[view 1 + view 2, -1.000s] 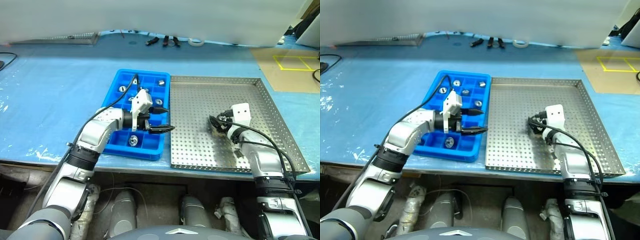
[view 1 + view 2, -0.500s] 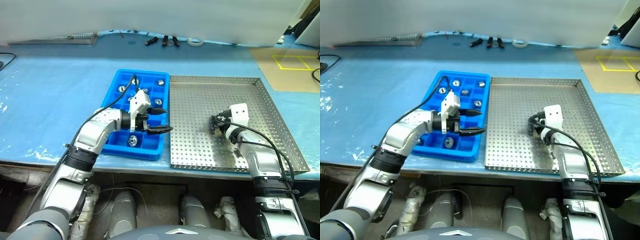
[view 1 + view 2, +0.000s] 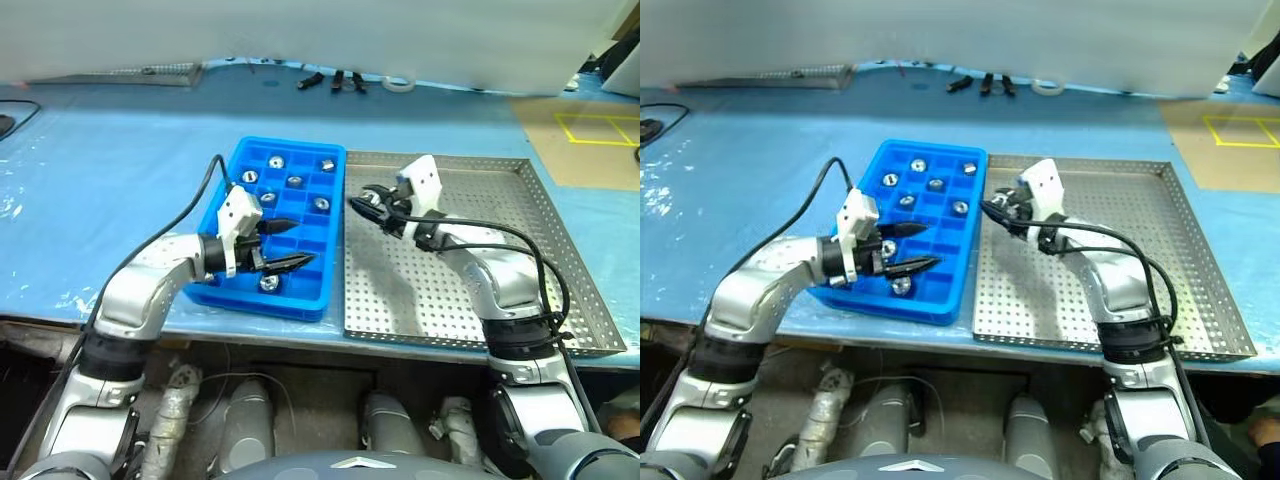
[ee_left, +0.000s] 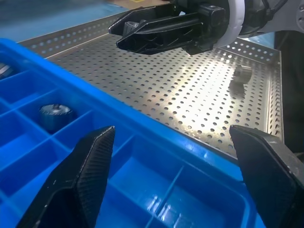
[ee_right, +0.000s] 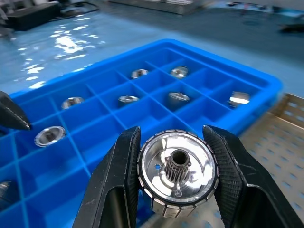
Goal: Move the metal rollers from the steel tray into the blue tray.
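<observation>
Right gripper [image 5: 175, 183] is clamping a metal roller [image 5: 177, 172] between both fingers, carrying it above the steel tray [image 3: 560, 250] edge beside the blue tray [image 3: 225, 175], presumably for a compartment. Left gripper [image 3: 285, 245] is hovering, jaws spread, empty.

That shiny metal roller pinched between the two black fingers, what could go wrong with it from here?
The shiny round metal roller is held only by its curved sides in the right gripper, so it might slip and fall short of the bright blue compartmented plastic tray. Several compartments already hold rollers, so it could land on one. The open left gripper hovers over the same tray, so the arms might bump.
</observation>
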